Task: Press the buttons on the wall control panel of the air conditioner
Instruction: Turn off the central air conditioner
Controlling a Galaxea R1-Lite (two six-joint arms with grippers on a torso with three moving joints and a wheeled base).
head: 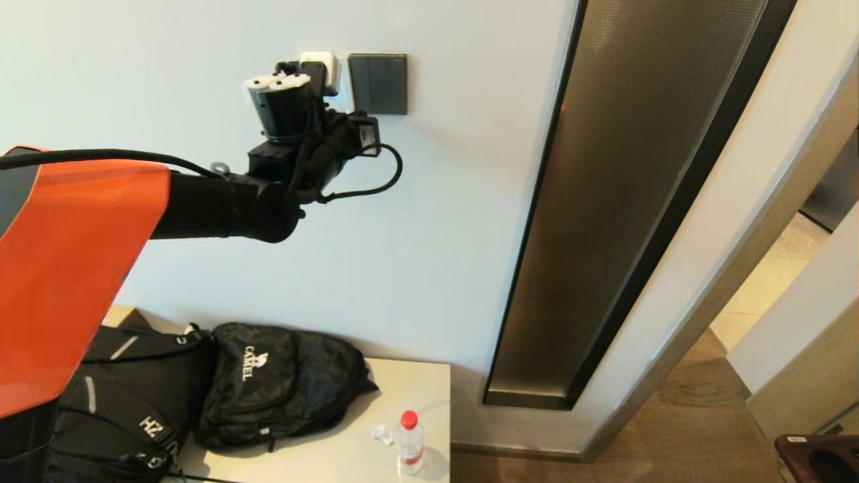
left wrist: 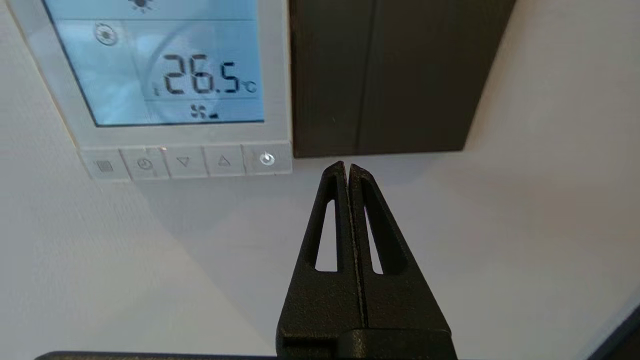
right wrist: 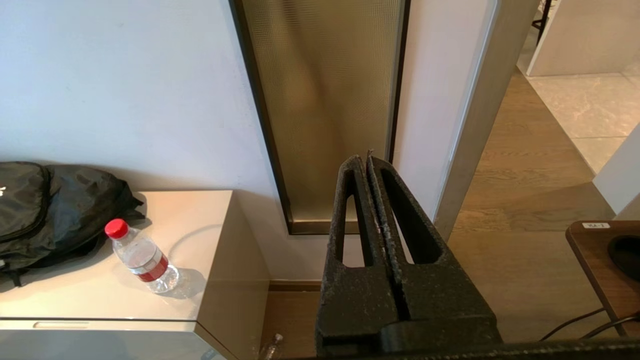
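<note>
Our fingers (left wrist: pixel 320 220) on the left gripper (left wrist: pixel 346 166) are pressed together into a single narrow tip, holding nothing, raised close to the wall (left wrist: pixel 150 270). The air conditioner's control panel (left wrist: pixel 165 75) sits on that wall, its lit display reading 26.5, directly beside a dark switch plate (left wrist: pixel 390 75). Along the panel's lower edge runs a row of buttons (left wrist: pixel 185 162), its long axis lying sideways across the wall, with the power button (left wrist: pixel 267 159) at the end nearest our tip. In the left wrist view that button lies just beyond the tip and off to one side, near but, we judge, not touching. We reckon the coming press needs a short shift along the row towards the panel, then a push into the wall. Our left arm is plainly the nearer one. The right gripper (right wrist: pixel 370 161) hangs low, fingers also together and empty, facing the wall and its glass panel.
</note>
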